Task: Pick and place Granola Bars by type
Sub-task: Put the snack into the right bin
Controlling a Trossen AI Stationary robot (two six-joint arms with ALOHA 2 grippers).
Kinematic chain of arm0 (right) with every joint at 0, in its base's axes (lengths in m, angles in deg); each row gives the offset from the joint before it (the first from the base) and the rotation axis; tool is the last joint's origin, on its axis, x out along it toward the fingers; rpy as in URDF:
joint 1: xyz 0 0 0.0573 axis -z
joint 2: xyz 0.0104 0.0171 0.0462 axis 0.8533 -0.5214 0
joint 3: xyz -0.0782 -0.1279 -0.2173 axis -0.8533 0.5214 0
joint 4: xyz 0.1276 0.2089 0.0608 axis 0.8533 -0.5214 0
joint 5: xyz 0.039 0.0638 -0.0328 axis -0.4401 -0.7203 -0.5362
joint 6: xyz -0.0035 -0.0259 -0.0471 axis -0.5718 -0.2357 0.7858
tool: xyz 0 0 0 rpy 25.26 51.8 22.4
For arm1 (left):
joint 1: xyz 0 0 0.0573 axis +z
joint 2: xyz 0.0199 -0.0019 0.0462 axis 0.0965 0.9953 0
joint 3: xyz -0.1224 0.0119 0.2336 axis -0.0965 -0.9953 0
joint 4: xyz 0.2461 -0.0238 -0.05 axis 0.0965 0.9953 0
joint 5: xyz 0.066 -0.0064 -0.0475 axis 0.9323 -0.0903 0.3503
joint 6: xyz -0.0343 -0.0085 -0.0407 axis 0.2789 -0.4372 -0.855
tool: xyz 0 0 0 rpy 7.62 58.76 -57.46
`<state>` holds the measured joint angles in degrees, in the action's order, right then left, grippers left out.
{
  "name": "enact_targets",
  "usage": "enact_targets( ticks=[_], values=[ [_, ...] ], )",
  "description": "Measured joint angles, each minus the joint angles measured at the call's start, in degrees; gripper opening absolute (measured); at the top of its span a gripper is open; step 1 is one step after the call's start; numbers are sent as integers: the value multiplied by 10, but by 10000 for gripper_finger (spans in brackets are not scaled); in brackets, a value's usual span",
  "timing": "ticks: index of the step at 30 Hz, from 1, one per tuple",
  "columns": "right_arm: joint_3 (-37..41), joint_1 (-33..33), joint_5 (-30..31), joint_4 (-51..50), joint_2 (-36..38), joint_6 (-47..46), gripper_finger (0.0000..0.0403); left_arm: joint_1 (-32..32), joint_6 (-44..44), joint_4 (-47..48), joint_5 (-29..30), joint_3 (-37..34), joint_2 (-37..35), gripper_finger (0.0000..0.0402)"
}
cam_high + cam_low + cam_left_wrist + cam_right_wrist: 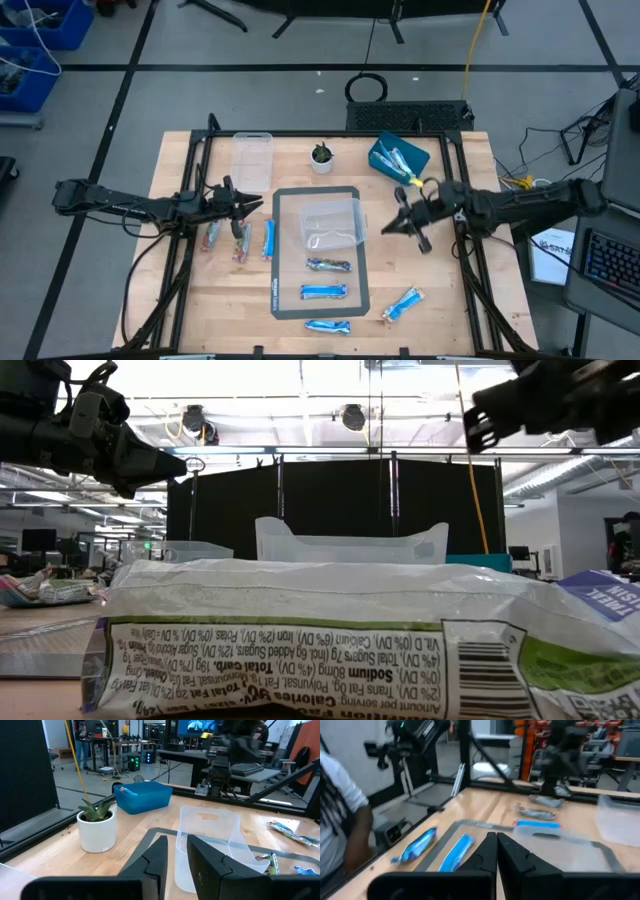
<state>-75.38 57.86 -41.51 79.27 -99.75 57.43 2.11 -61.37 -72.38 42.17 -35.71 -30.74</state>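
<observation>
Hovering over the table's left side, the left gripper sits just above three granola bars lying side by side, beside the grey mat. Its fingers are slightly parted in the left wrist view, gripping nothing. Right gripper hangs at the mat's right edge, near the clear tub standing on the mat; its fingers are pressed together and empty.

Bars on the mat: one dark-wrapped bar below the tub, then a blue bar, then another blue bar at the mat's bottom edge. Loose blue bar lies tilted on bare wood right of the mat. More bars are in the blue bin at the table's upper right.

A second clear tub stands at upper left, with a small potted plant between it and the bin. Low view is mostly blocked by a wrapper close to the lens. A person's sleeve shows at the edge of the right wrist view.
</observation>
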Motion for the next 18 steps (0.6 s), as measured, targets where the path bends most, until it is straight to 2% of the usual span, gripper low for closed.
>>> enact_targets(
  ticks=[10, 14, 18],
  values=[
    [1, -256, 305, -99, -45, -66, 0, 0, 0, 0, 0, 0, 0, 79],
    [1, -341, 353, -101, -81, -126, 0, 0, 0, 0, 0, 0, 0, 79],
    [-12, -402, 369, -105, -114, -213, 0, 0, 0, 0, 0, 0, 0, 79]
  ],
)
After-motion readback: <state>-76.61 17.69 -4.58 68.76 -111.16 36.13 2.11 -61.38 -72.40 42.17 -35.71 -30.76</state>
